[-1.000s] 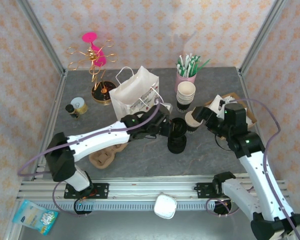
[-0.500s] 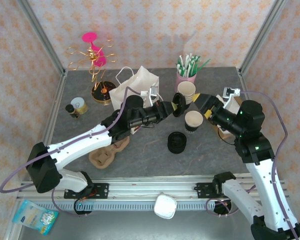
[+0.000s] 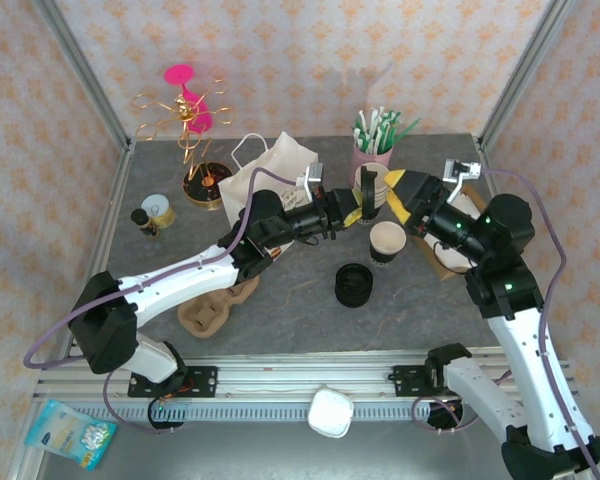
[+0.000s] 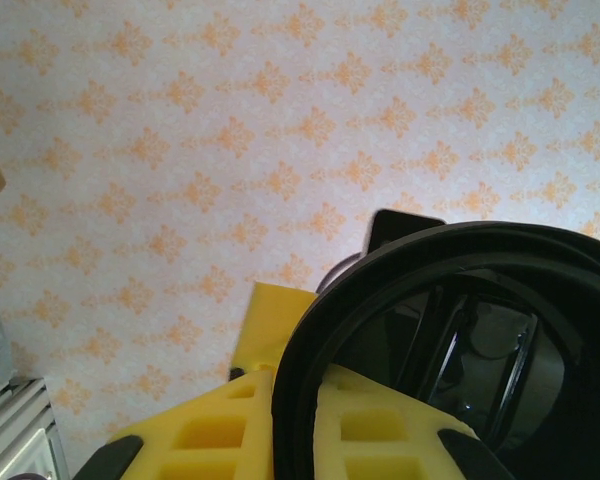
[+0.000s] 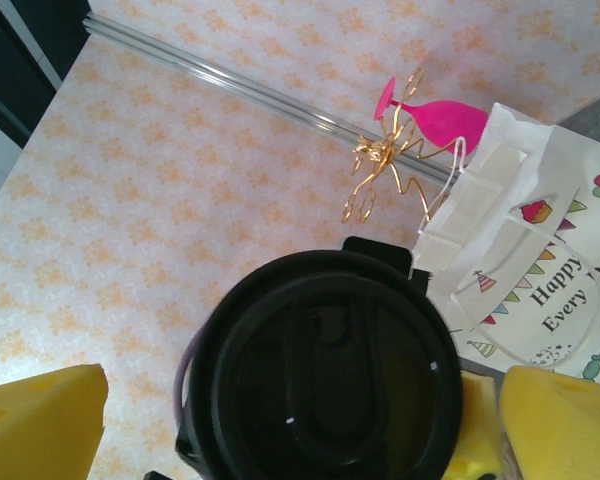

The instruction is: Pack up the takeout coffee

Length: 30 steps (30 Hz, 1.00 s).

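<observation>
**Top view.** You see the left end effector point(image 3: 357, 208) pinching the round black lid point(image 3: 368, 196) by its rim, so the lid stands on edge in the air. It hangs at about 12 o'clock from the paper cup point(image 3: 387, 241). The cup (black outside, cream inside) stands upright and uncovered on the bench point(image 3: 430, 310), at about 3 o'clock from the bench's middle. The right end effector point(image 3: 393, 200) faces the lid from the 3 o'clock side, its yellow fingers point(image 3: 400, 186) spread wide.

**Left wrist view.** Two yellow pads press on either face of the lid's rim.

**Right wrist view.** You look at the lid's flat face. A yellow finger sits at 9 o'clock and another at 3 o'clock, both clear of the rim.

**Surroundings, top view.** A low pile of bare lids point(image 3: 353, 285) lies at 7 o'clock from the cup. A stack of lidless cups point(image 3: 378, 180) stands at 12 o'clock, behind the held lid. The white gift bag point(image 3: 265, 180) stands at 10 o'clock.
</observation>
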Available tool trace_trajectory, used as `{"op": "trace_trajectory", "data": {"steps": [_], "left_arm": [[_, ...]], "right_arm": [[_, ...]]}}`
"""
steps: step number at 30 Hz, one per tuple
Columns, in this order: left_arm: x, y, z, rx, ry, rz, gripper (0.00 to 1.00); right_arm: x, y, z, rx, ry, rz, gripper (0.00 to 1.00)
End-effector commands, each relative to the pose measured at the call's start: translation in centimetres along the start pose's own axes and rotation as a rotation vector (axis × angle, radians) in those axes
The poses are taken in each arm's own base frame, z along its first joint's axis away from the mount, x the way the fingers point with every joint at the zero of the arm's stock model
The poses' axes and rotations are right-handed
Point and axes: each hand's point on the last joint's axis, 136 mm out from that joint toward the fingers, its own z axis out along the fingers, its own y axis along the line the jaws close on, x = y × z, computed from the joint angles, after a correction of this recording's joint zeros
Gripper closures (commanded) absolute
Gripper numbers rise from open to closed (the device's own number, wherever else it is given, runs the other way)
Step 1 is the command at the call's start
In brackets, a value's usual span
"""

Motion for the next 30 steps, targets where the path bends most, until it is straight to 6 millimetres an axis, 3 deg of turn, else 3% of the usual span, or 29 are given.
{"op": "trace_trajectory", "data": {"steps": [1,5,15,30], "left_arm": [[0.0,-3.3,-0.1,0.100,0.016,0.019,0.88],[0.1,-3.3,-0.1,0.101,0.018,0.017,0.88],[0.1,-2.9,0.2,0.088,0.026,0.013,0.88],[0.1,-2.9,-0.1,0.078,0.018,0.025,0.89]], "right_arm": [[-0.1,1.5,0.0,-0.034,0.016,-0.015,0.00],[0.2,1.2,0.5,-0.029,0.039,-0.008,0.00],[1.7,2.4,1.4,-0.056,0.104,-0.035,0.00],[1.4,2.3,1.3,-0.015,0.095,-0.077,0.11]]}}
